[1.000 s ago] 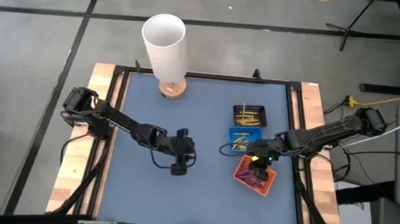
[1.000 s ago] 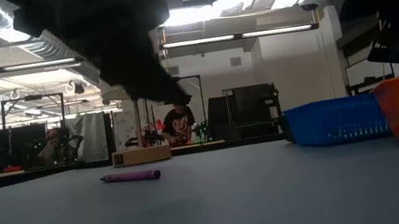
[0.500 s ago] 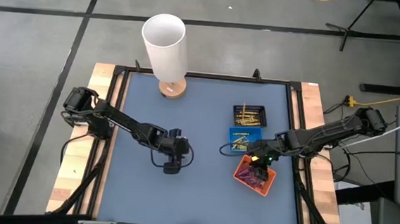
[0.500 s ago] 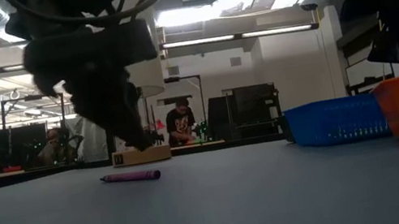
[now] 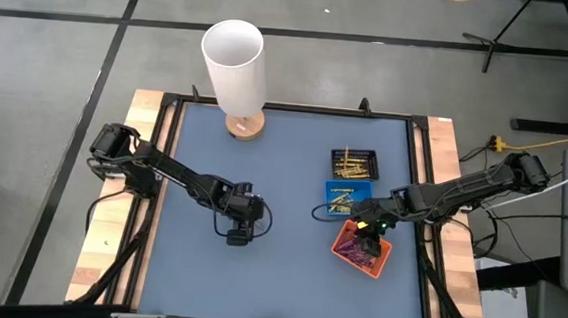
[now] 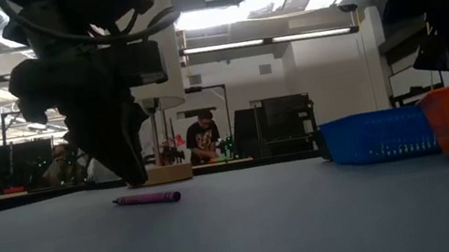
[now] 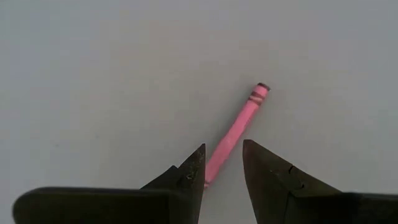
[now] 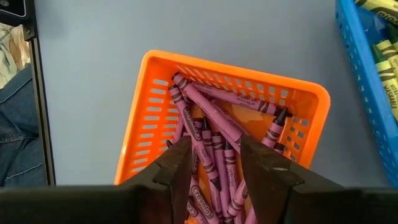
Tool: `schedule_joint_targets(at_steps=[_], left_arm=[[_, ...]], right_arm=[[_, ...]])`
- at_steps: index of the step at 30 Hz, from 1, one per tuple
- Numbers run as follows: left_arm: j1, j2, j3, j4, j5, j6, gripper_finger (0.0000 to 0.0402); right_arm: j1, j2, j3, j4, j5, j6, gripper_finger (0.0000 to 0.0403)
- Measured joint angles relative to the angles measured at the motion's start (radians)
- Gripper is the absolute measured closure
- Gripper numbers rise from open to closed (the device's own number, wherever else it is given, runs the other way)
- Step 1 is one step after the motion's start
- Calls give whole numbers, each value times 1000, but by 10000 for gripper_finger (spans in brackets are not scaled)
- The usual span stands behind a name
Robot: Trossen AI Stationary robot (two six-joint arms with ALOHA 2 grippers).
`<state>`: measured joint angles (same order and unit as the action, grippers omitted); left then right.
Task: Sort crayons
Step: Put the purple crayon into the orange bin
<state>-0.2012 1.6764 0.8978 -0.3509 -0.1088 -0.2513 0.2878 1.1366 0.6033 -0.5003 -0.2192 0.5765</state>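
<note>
Left end effector (image 7: 222, 171) poised low over the blue-grey tabletop (image 5: 286, 279), fingers apart, straddling the near end of a lone purple-magenta crayon (image 7: 235, 132). Best lowered squarely and closed across the barrel, lest the thin paper-wrapped stick roll away. Right end effector (image 8: 214, 165), fingers parted and empty, over the orange tray (image 8: 155, 124) of purple crayons (image 8: 214, 134).

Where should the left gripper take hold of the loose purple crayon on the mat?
Grip the crayon across its thin barrel near the middle, coming straight down. It lies flat and alone on the mat. The left gripper is open, straddling only its near end, so I'd shift along it before closing.
</note>
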Motion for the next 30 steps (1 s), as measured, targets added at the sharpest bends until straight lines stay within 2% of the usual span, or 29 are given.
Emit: schedule_joint_targets(at_steps=[8, 16, 30], left_arm=[[27, 0, 0, -1, 51, 4, 310], [29, 0, -7, 3, 53, 40, 310], [29, 0, -78, 18, 75, 14, 310]], right_arm=[[0, 0, 0, 0, 0, -5, 267], [0, 0, 0, 0, 1, -5, 267], [0, 0, 0, 1, 1, -5, 267]])
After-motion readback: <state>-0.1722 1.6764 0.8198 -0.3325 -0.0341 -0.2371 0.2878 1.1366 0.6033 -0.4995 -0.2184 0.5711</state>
